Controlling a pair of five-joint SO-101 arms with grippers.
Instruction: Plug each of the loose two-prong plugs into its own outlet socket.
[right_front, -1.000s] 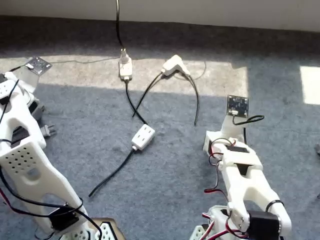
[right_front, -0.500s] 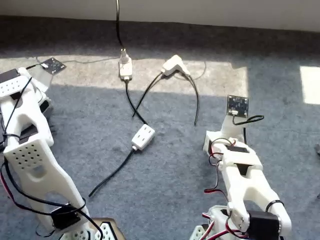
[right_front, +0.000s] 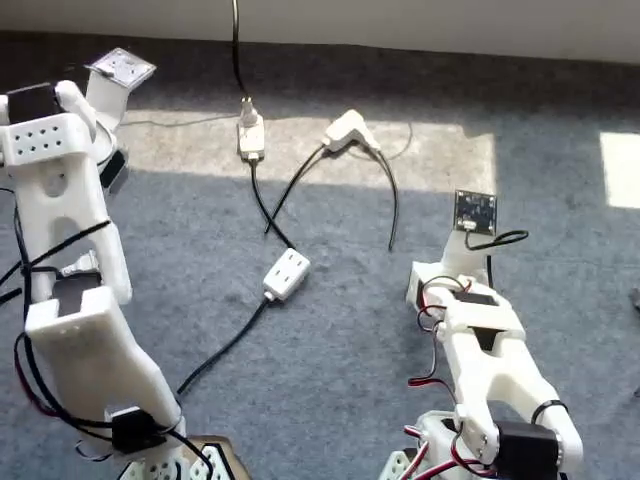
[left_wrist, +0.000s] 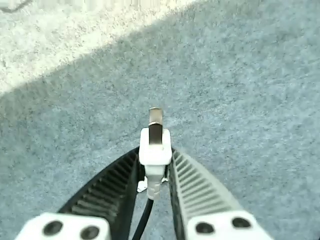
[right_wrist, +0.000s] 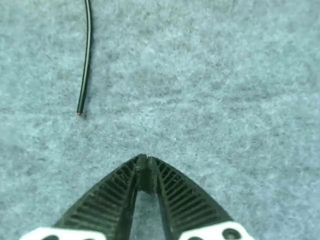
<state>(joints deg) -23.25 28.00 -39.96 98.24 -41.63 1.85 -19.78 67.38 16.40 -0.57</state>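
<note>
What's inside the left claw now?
A white two-prong plug, clamped in the left claw, prongs pointing out over grey carpet. Its black cord trails back; the rest is covered.

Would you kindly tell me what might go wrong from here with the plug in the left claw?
The left claw pinches the white plug by its narrow body, so it may twist when pushed in. Its cord runs back through the claw and could snag. The outlet block lies loose on carpet and may slide.

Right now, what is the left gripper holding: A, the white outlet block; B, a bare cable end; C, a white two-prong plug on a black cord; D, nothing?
C: the left gripper is shut on the white two-prong plug, prongs pointing outward.
</note>
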